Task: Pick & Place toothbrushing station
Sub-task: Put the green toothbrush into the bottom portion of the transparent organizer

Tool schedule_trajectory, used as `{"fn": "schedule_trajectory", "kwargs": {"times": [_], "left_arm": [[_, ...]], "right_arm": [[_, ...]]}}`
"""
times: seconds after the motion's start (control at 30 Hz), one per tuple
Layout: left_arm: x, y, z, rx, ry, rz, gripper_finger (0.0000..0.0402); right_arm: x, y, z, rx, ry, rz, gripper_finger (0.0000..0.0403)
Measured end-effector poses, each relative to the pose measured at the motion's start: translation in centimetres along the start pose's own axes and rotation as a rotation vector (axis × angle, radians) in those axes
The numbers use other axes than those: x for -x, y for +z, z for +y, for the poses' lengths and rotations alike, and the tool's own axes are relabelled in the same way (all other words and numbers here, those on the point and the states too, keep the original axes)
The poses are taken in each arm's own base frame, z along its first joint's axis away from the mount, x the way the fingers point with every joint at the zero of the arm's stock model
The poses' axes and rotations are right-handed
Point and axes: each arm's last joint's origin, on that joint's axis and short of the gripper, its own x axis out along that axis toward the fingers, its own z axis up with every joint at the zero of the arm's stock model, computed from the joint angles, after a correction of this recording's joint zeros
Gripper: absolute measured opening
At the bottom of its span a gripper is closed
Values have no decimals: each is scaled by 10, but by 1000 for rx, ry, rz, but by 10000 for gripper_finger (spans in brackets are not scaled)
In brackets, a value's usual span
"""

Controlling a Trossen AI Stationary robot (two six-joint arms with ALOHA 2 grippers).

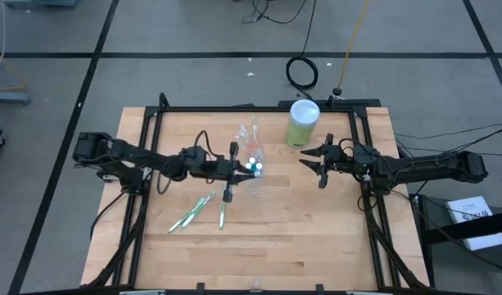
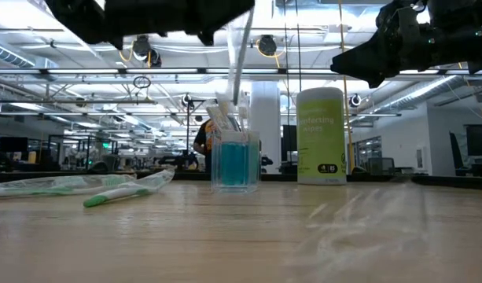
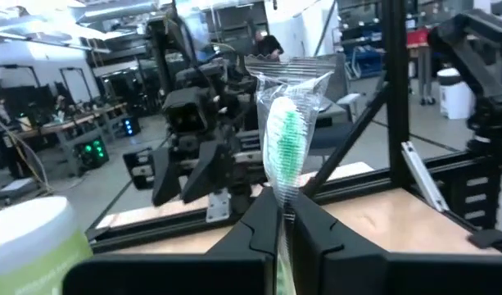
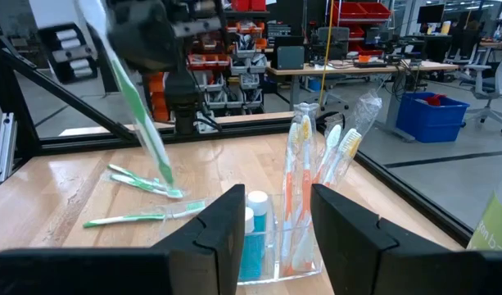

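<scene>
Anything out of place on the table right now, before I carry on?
Three wrapped green toothbrushes lie loose on the table, apart from the clear cup that holds the orange ones. The left gripper holds a fourth green toothbrush in the air. Nothing looks spilled or damaged.

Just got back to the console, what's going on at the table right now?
The left gripper is shut on a wrapped green toothbrush, holding it raised beside the clear cup of orange toothbrushes. Three more green toothbrushes lie on the table. The right gripper hovers open near the lime-green canister, holding nothing.
</scene>
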Motion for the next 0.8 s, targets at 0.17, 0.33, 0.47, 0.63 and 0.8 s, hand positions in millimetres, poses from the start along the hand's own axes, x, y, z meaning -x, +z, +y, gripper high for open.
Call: {"fn": "schedule_trajectory", "kwargs": {"times": [0.17, 0.33, 0.47, 0.63, 0.8], "left_arm": [[-7, -21, 10, 66, 40, 3, 11], [-13, -42, 15, 98, 59, 20, 8], [-16, -55, 16, 137, 65, 56, 9], [-18, -67, 14, 158, 63, 91, 13], [-19, -76, 13, 178, 60, 124, 8]], "right_arm": [[0, 0, 0, 0, 0, 0, 130], [0, 0, 0, 0, 0, 0, 130], [0, 0, 0, 0, 0, 0, 130], [0, 0, 0, 0, 0, 0, 130], [0, 0, 0, 0, 0, 0, 130]]}}
